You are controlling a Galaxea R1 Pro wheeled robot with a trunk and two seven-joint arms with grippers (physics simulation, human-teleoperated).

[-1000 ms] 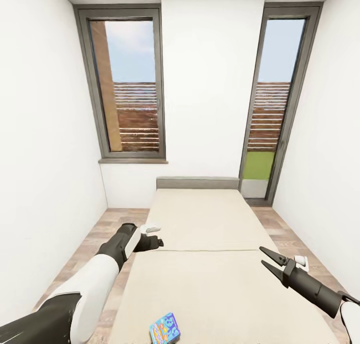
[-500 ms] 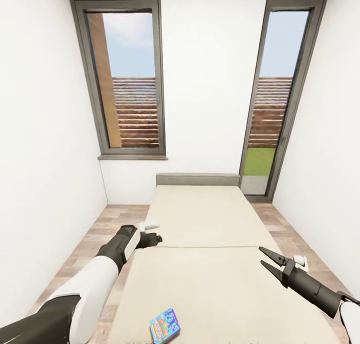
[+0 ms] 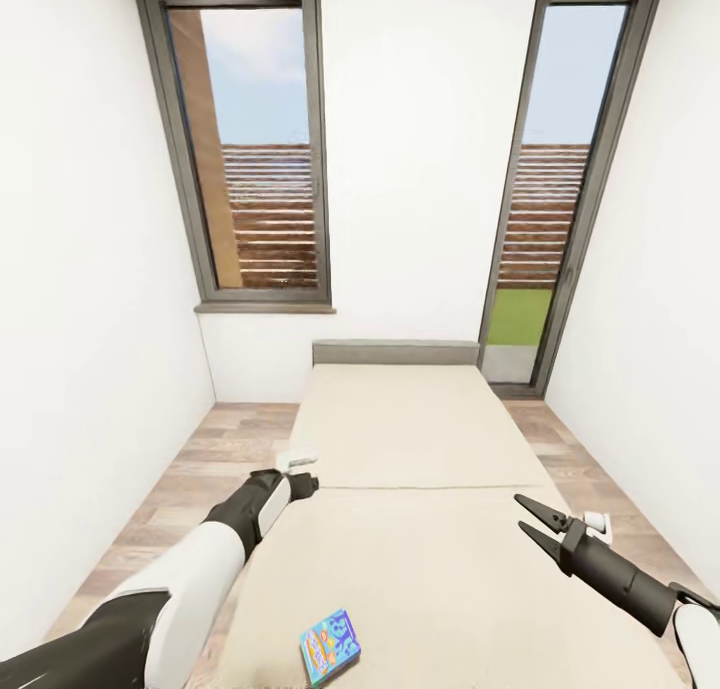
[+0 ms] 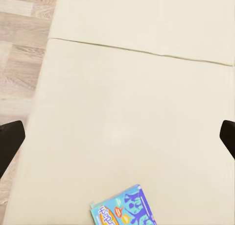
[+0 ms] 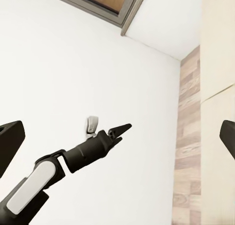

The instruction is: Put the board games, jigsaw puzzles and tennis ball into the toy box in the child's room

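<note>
A white-walled room (image 3: 420, 159) is seen in the head view, with a tall grey-framed window (image 3: 245, 149) at the far left and a grey-framed glazed door (image 3: 560, 184) at the far right. Slatted fencing and blue sky are visible through both. A wood-plank floor (image 3: 190, 474) is seen on either side of a bed (image 3: 420, 529) with a cream cover and a grey headboard (image 3: 396, 352) set against the far wall. A seam is noted running across the cover about midway along the bed.

The left arm (image 3: 200, 569), white above and dark towards the wrist, is extended over the left edge of the bed. The left gripper (image 3: 305, 484) is held just above that edge, close to the seam; in the left wrist view its fingers are seen spread wide apart, with nothing between them. The right gripper (image 3: 535, 527) is held over the right part of the bed, its two dark fingers spread apart and nothing grasped.

One board game (image 3: 330, 647), a flat light blue box with blue lettering and coloured print, is found lying flat on the near part of the bed, towards the left side, well apart from both grippers. In the left wrist view the same box (image 4: 125, 210) is seen on the cover, clear of the seam.
</note>
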